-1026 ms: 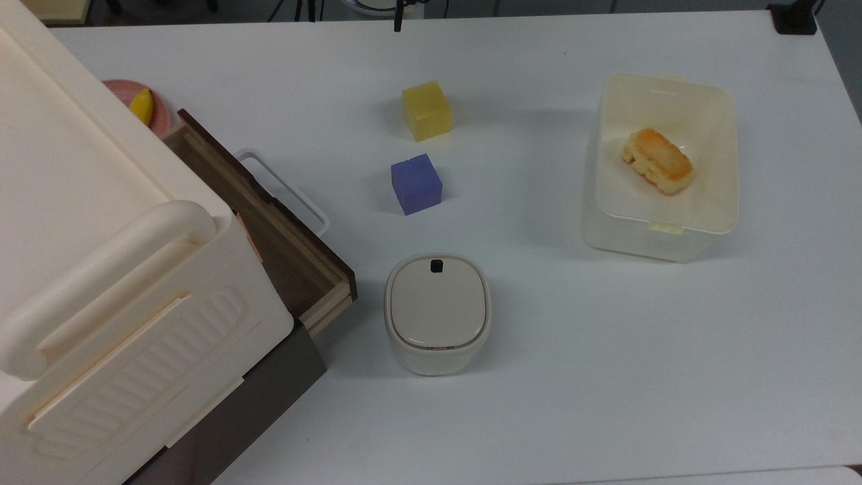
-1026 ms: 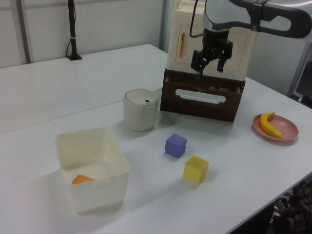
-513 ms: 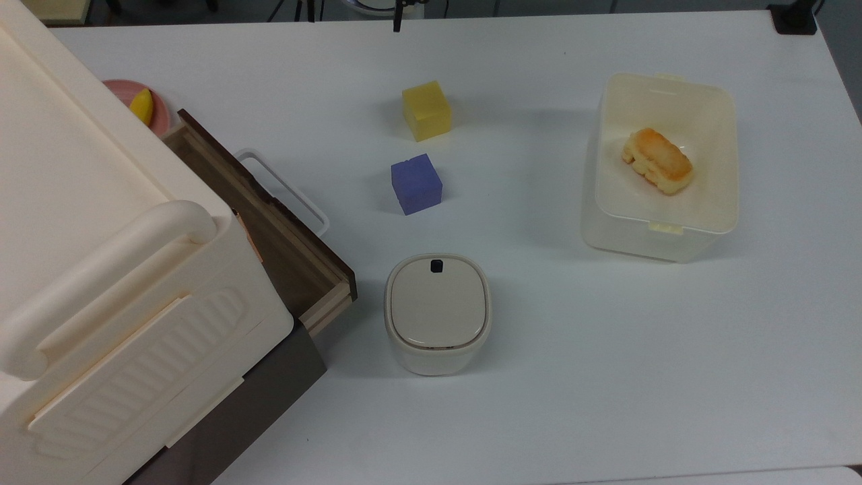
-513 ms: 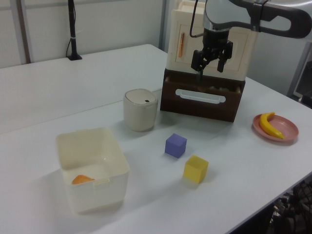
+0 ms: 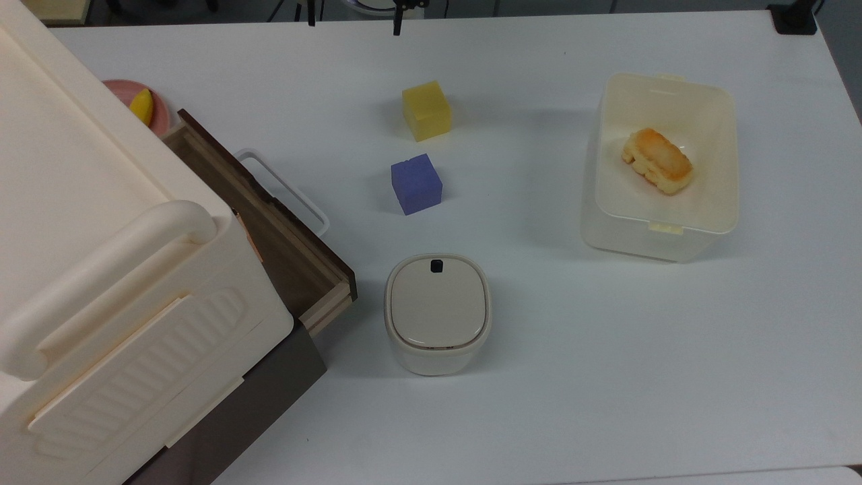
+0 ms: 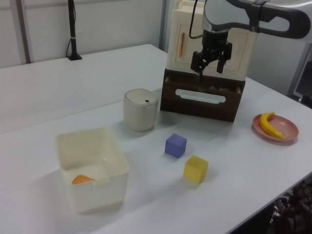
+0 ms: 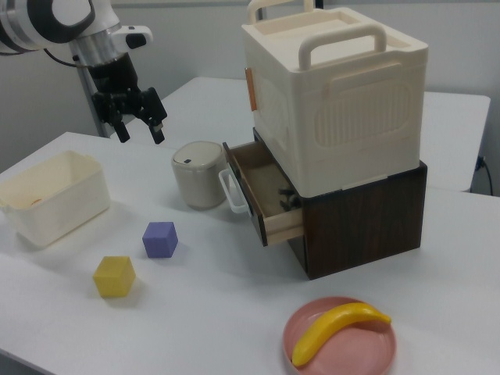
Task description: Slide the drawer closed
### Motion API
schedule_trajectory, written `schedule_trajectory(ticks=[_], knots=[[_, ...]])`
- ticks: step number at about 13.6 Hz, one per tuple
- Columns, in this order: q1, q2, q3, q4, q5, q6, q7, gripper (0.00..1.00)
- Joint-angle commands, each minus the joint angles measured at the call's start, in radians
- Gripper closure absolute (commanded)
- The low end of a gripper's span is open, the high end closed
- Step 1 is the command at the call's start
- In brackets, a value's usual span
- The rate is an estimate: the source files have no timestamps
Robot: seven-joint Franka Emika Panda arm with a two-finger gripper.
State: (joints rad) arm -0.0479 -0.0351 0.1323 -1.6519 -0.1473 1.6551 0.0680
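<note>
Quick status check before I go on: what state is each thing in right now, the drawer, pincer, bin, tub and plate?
Drawer: partly pulled out, not yet closed.
Pincer: open, empty, up in the air, apart from the drawer.
Bin: lid shut.
Tub: uncovered, piece of bread inside.
Plate: holds a banana.

One cabinet (image 7: 336, 117), one drawer (image 7: 262, 195) pulled out. Two cubes: one yellow cube (image 5: 425, 110), one purple cube (image 5: 416, 183). One tub (image 5: 663, 222) holding one bread piece (image 5: 656, 161). One lidded bin (image 5: 436, 313). One pink plate (image 7: 312, 348), one banana (image 7: 336, 328). One tool (image 7: 134, 117).
</note>
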Motion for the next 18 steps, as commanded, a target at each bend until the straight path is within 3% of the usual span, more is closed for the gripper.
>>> schedule_trajectory(ticks=[1,4,8,18], knots=[[-0.01,0.004,-0.003,0.015,0.003,-0.012,-0.073,0.0],[-0.01,0.008,-0.003,0.011,-0.003,-0.006,-0.074,0.0],[-0.009,0.034,0.0,-0.002,-0.087,-0.003,-0.105,0.0],[-0.035,0.07,-0.005,0.006,-0.055,0.057,-0.05,0.0]])
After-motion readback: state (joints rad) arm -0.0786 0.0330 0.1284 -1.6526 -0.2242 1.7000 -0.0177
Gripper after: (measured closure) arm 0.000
